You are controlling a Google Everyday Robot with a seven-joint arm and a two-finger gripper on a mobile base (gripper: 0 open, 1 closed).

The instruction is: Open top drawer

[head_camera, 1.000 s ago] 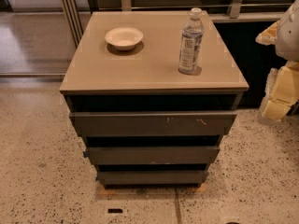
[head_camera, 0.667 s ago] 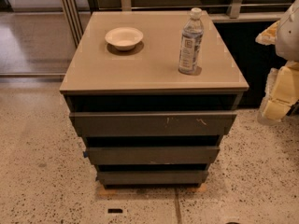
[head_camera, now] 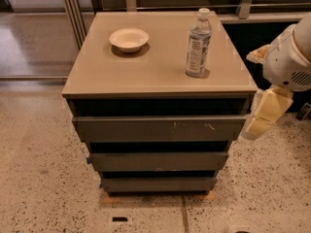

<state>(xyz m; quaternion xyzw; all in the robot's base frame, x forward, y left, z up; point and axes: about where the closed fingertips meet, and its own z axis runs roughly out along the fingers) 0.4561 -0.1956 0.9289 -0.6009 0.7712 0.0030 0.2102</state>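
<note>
A: Where is the top drawer?

B: Straight under the desk point(head_camera: 146, 79) slab. The top drawer point(head_camera: 146, 129) is the widest of three dark fronts, flat, with pale scratches right of centre. A black gap runs above it, and from this angle I cannot tell how far the front stands out.

A: And the claw?

B: The claw point(head_camera: 265, 111) hangs at the right edge, just beside the drawer's right end and near the desk's front corner. I cannot say if it touches. It is pale yellow, below a rounded white arm point(head_camera: 291, 57) that the picture's edge cuts off. Open or closed — I cannot tell.

A: What stands on top?

B: A shallow cream bowl point(head_camera: 129, 38) sits at the back left. A clear bottle point(head_camera: 198, 45) with a white cap stands upright to the right, well apart from it. Its label is too small to read.

A: Below?

B: Two narrower lower fronts point(head_camera: 158, 160), with dark gaps between them and their insides hidden. Under the base, on the speckled floor point(head_camera: 39, 169), a thin orange-brown strip shows — I cannot make out what it is.
</note>
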